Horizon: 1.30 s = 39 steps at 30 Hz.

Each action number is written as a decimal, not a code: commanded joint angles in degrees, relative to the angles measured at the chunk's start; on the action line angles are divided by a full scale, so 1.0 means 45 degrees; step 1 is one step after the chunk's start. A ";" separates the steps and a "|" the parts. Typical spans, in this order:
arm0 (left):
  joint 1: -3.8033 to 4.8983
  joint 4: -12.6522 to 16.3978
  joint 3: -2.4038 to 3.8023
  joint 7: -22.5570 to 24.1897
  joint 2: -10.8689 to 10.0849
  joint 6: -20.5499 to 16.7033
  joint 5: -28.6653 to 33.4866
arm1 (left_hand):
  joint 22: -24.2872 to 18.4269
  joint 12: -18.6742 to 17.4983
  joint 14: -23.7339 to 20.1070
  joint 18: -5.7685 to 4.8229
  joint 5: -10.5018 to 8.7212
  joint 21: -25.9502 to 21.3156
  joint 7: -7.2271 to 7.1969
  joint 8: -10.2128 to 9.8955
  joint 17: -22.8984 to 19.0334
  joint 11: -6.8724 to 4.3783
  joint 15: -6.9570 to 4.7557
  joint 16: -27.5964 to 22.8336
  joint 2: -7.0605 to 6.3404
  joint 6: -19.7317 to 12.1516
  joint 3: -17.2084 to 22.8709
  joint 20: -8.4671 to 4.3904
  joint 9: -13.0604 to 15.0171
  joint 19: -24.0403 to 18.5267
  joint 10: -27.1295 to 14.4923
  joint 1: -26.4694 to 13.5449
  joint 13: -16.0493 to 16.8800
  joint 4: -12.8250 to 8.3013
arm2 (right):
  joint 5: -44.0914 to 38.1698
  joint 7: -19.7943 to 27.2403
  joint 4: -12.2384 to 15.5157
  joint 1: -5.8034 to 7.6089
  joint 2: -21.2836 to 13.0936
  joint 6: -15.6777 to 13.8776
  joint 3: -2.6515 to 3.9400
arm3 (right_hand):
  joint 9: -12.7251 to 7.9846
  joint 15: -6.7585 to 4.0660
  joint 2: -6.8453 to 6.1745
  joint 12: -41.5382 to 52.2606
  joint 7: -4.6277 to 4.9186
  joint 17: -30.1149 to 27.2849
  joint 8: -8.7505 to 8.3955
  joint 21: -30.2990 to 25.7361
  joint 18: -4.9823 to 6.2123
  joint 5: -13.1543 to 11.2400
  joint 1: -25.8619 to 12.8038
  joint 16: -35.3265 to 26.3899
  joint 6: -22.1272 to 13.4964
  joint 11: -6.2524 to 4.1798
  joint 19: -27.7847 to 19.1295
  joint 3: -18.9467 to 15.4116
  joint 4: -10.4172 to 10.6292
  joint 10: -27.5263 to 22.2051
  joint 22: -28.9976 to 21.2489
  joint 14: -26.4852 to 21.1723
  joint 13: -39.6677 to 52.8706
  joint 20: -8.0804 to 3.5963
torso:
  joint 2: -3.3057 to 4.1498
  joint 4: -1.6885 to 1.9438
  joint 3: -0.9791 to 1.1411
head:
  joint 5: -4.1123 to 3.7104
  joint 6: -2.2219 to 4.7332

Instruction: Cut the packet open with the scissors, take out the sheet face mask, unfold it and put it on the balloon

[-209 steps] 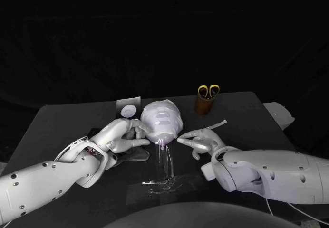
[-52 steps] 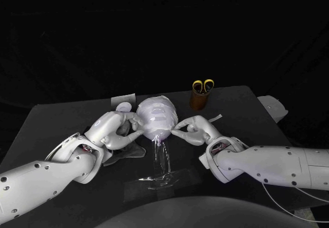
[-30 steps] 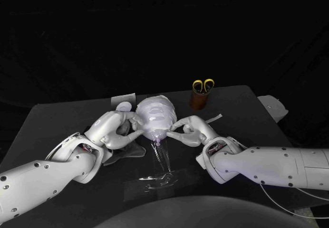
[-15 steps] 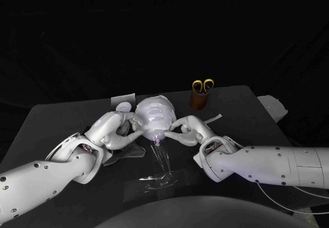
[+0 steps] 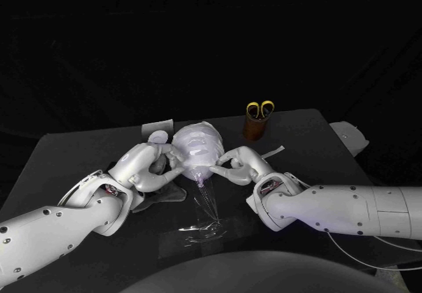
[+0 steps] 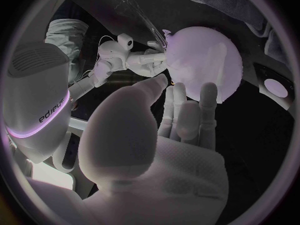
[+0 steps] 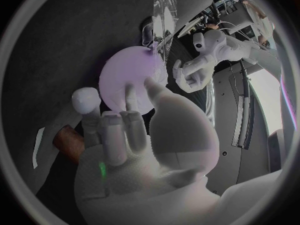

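Observation:
The pale balloon (image 5: 198,148) is held by clear tape at the table's middle, and the white sheet face mask (image 5: 195,141) lies over its top side. My left hand (image 5: 149,168) has its thumb and fingertips against the balloon's lower left side (image 6: 206,60). My right hand (image 5: 239,168) is at the balloon's lower right, thumb and a finger pinched together at the mask's edge near the knot (image 7: 134,77). The yellow-handled scissors (image 5: 258,110) stand in a brown cup (image 5: 255,129) behind. The opened packet (image 5: 158,132) lies behind the left hand.
A cut-off white strip (image 5: 275,151) lies on the table right of my right hand. A crumpled grey cloth (image 5: 163,195) sits on the black table (image 5: 79,152) under my left wrist. The table's right edge is close behind the right arm.
My right hand has crept leftward onto the balloon's lower right and closed thumb and finger there. The balloon leans slightly more to the left. My left hand has stayed put.

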 commanded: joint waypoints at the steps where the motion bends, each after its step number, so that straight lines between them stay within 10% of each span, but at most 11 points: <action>1: 0.0010 0.0047 0.0010 -0.0050 0.0022 0.0160 0.0090 | 0.0064 -0.0096 -0.0056 0.0212 -0.0022 -0.0001 0.0034 -0.0085 0.0051 0.0105 -0.0018 -0.0010 0.0144 -0.0102 -0.0045 -0.0013 -0.0012 0.0006 0.0047 0.0046 -0.0035 0.0008 | -0.0183 -0.0092 0.0070 0.0019 0.0032 -0.0523 0.0017 | 0.0032 -0.0124 0.0232 0.0139 -0.0048 0.3344 0.0102 0.0127 0.0000 0.0001 0.0102 0.0048 0.0150 -0.0126 0.0155 0.0085 0.0049 0.1228 0.0111 0.1338 0.3218 -0.0016 | 0.0004 0.0001 0.0003 | -0.0008 -0.0004; 4: 0.0010 0.0047 0.0009 -0.0068 0.0020 0.0182 0.0100 | 0.0064 -0.0096 -0.0056 0.0212 -0.0022 -0.0001 0.0034 -0.0085 0.0051 0.0105 -0.0018 -0.0010 0.0144 -0.0102 -0.0045 -0.0013 -0.0012 0.0006 0.0047 0.0046 -0.0035 0.0008 | -0.0151 -0.0111 0.0073 0.0025 0.0045 -0.0529 0.0021 | 0.0087 -0.0267 0.0738 0.0324 -0.0229 0.3344 0.0222 0.0390 -0.0056 0.0001 0.0622 0.0048 0.0314 -0.0299 0.0393 0.0481 -0.0059 0.1325 0.0314 0.1338 0.3355 -0.0113 | 0.0000 0.0000 0.0001 | -0.0031 -0.0007; 12: 0.0011 0.0049 0.0009 -0.0104 0.0026 0.0239 0.0124 | 0.0083 -0.0112 -0.0046 0.0208 -0.0023 0.0000 0.0039 -0.0086 0.0067 0.0106 -0.0017 -0.0001 0.0188 -0.0103 -0.0045 -0.0010 -0.0012 0.0035 0.0064 0.0087 -0.0057 0.0002 | -0.0121 -0.0272 0.0022 0.0030 0.0117 -0.0529 0.0031 | 0.0188 -0.0454 0.0979 0.0324 -0.0379 0.3344 0.0345 0.0605 -0.0110 0.0011 0.1810 0.0048 0.0299 -0.0468 0.0622 0.1331 -0.0869 0.1325 0.0489 0.1338 0.3355 -0.0271 | 0.0000 -0.0002 0.0005 | -0.0087 -0.0034; 23: 0.0011 0.0047 0.0009 -0.0119 0.0026 0.0272 0.0263 | 0.0085 -0.0121 -0.0038 0.0207 -0.0023 -0.0002 0.0050 -0.0091 0.0079 0.0110 -0.0015 0.0007 0.0205 -0.0111 -0.0049 -0.0009 -0.0014 0.0045 0.0072 0.0105 -0.0070 0.0001 | -0.0119 -0.0395 0.0033 0.0035 0.0144 -0.0495 0.0047 | 0.0626 -0.0392 0.0689 0.0324 -0.0269 0.3344 0.0858 0.0912 -0.0193 -0.0003 0.1613 0.0048 0.0422 -0.0374 0.0902 0.3101 -0.1880 0.1325 0.0801 0.1338 0.3355 -0.0366 | 0.0005 -0.0001 0.0004 | -0.0176 -0.0064; 39: 0.0011 -0.0016 0.0008 -0.0099 0.0009 0.0316 0.0580 | 0.0051 -0.0148 -0.0044 0.0212 -0.0024 -0.0025 0.0083 -0.0114 0.0063 0.0133 -0.0004 0.0005 0.0228 -0.0146 -0.0071 -0.0006 -0.0023 0.0032 0.0072 0.0110 -0.0098 0.0017 | 0.0049 0.0037 0.1101 0.0034 -0.0916 -0.0339 0.0042 | 0.1072 -0.0464 0.0494 0.0324 -0.0361 0.3344 0.1226 0.0997 -0.0212 0.0000 0.1052 0.0048 0.0457 -0.0458 0.0958 0.3845 -0.2179 0.1325 0.0931 0.1338 0.3355 -0.0394 | -0.0016 -0.0021 -0.0003 | -0.0128 -0.0014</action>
